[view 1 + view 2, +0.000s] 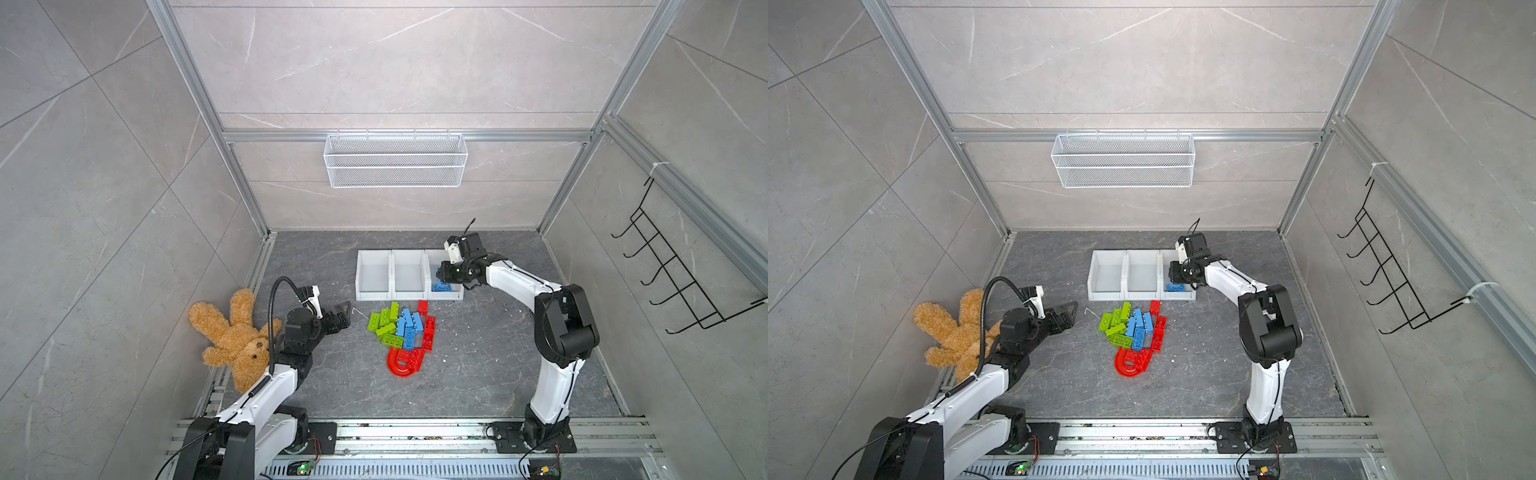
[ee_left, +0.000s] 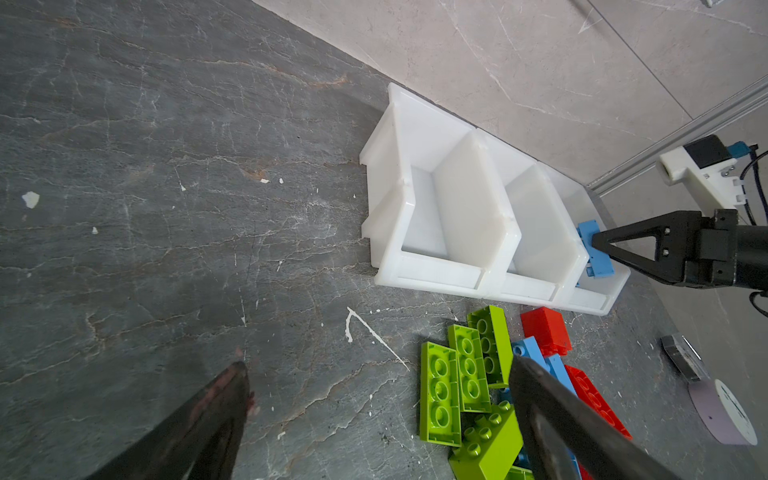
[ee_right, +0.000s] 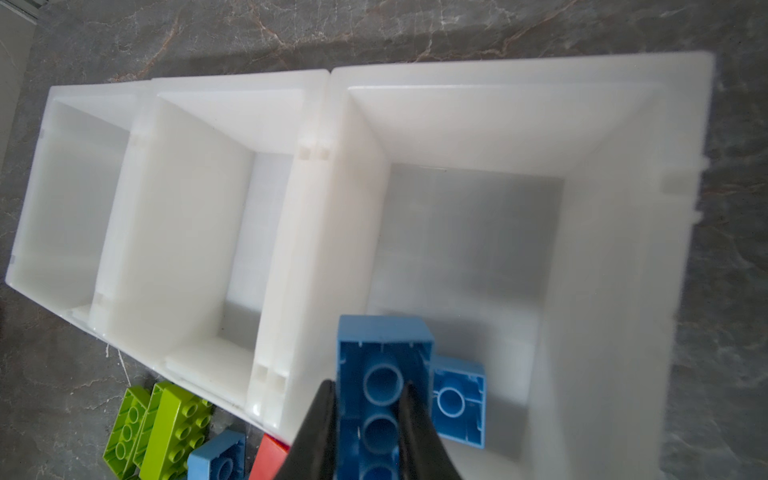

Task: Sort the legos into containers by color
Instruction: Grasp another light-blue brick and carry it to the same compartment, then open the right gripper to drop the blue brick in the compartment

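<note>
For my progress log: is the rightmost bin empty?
Not empty: rightmost bin holds one blue brick; right gripper grips a second brick above it.

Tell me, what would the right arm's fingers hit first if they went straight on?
Probably the floor of the right-hand bin: the right fingers, shut on a blue brick, point down into it, beside a second blue brick. Depth is unclear.

My left fingers (image 2: pixel 199 415) gape beside green bricks (image 2: pixel 469 370). My right fingers (image 2: pixel 631 249) pinch a blue brick (image 2: pixel 600 266) at the end bin (image 2: pixel 598 305).

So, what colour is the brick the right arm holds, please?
The brick is blue, clearest in the right wrist view.
</note>
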`<state>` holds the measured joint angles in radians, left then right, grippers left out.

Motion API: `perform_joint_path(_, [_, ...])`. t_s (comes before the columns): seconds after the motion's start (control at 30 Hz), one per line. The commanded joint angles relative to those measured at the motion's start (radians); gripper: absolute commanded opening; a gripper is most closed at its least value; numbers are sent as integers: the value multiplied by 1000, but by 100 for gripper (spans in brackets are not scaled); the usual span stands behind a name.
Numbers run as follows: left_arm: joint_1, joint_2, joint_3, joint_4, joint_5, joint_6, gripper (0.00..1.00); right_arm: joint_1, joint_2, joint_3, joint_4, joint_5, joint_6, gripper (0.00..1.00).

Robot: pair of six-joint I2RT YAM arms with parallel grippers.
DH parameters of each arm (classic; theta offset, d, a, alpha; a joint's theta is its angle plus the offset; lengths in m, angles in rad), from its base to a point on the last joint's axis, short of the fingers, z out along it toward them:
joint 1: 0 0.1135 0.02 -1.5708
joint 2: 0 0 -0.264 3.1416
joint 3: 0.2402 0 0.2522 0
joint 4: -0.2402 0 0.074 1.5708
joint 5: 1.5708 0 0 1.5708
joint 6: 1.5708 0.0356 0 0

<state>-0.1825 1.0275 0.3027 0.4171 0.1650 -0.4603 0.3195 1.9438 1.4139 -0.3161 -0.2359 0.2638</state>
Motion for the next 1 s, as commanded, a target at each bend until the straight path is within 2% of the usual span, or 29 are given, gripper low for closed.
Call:
perform_joint_path(0.0, [2,6,36,41,17,37,99,0,42,37,29,-20,14,24])
perform_joint_path(0.4, [2,8,46,20,-1,42,99,-6,139,103,29,-28,26,31])
perform_joint_path(0.57, [3,13,50,22,11,41,99,-5,130,115,14,-11,24,50])
perform_joint_path(0.73, [3,12,52,22,18,40,99,-5,21,70,-15,31,5,52])
perform_joint_path(0.97, [2,8,51,22,21,37,99,27,-200,-119,5,68,33,50])
